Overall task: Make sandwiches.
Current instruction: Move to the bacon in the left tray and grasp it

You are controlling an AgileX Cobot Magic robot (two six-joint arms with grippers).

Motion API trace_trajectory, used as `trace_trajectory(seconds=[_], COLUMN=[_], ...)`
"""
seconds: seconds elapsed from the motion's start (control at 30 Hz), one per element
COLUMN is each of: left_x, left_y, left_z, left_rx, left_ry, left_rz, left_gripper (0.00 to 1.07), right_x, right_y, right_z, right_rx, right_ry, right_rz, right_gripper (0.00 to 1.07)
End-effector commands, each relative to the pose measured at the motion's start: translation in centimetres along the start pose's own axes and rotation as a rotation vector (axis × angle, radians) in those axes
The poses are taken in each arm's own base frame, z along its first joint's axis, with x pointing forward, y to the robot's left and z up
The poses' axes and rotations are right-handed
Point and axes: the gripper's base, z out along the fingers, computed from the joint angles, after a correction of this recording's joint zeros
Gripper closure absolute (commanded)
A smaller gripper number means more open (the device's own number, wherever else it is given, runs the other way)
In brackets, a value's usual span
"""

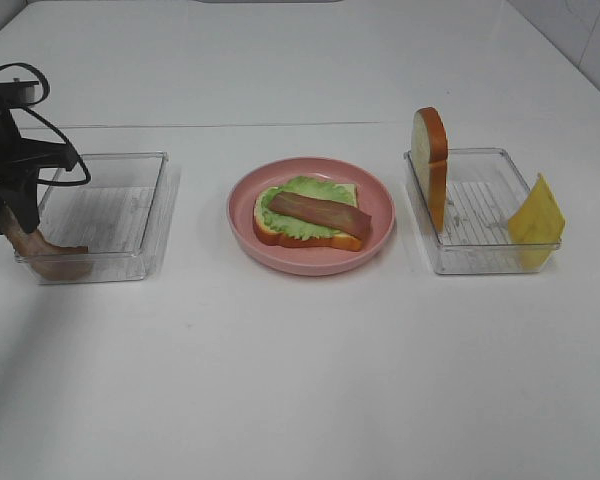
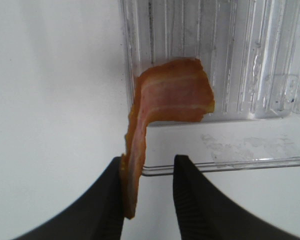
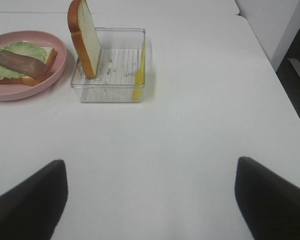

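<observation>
Left fingers (image 2: pixel 107 200): held partly apart at the near left corner of the left tray (image 1: pixel 152 160). One finger is touched by the loose bacon strip and a gap is seen to the other, so no clamp is shown.
Loose bacon strip (image 2: pixel 170 92): reddish-brown with pale streaks, bent. One end is laid inside the left tray; the other is passed over the tray's wall and between the fingers.
Right fingers (image 3: pixel 35 200): spread wide over the bare surface (image 1: pixel 300 390), with nothing held.
Plate (image 1: pixel 310 266): round and pink, set at the middle. A white bread slice (image 1: pixel 264 228) with orange-brown crust is laid on it, topped by ruffled green lettuce (image 1: pixel 302 189) and a flat bacon strip (image 1: pixel 318 211).
Right tray (image 1: pixel 480 264): a second bread slice (image 1: pixel 432 165) is stood upright at its far left. A yellow cheese square (image 1: pixel 537 215) is leaned on its right wall.
</observation>
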Motion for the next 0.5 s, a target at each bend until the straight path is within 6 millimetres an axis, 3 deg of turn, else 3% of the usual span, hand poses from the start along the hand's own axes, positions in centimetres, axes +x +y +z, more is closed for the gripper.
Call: trace_trajectory(seconds=[0.03,0.5], left_x=[-0.03,-0.24], left_y=[0.03,0.04], left_z=[-0.03,0.05], left_rx=[-0.008,-0.01], left_ry=[0.001,-0.02], left_rz=[0.004,-0.004], left_gripper=[0.75,0.75], right_x=[0.15,0.15], right_y=[0.0,0.0], right_z=[-0.12,-0.12], right_rx=[0.001,0.001], right_ry=[-0.018,-0.018], right_rz=[0.009,0.009], right_gripper=[0.25,0.25])
